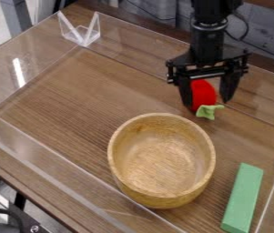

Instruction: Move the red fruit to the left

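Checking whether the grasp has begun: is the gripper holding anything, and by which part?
Nothing is held. The gripper stands open, fingers on either side of the red fruit, not closed on it.

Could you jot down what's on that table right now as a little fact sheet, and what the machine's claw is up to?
surface: wooden table inside clear walls
red fruit: far right side, green stem pointing toward the bowl
gripper: pointing down, jaws open, one on each side of the red fruit
held: not yet, jaws not closed on it
bowl: wooden, empty, near centre front
green block: front right corner, lying flat
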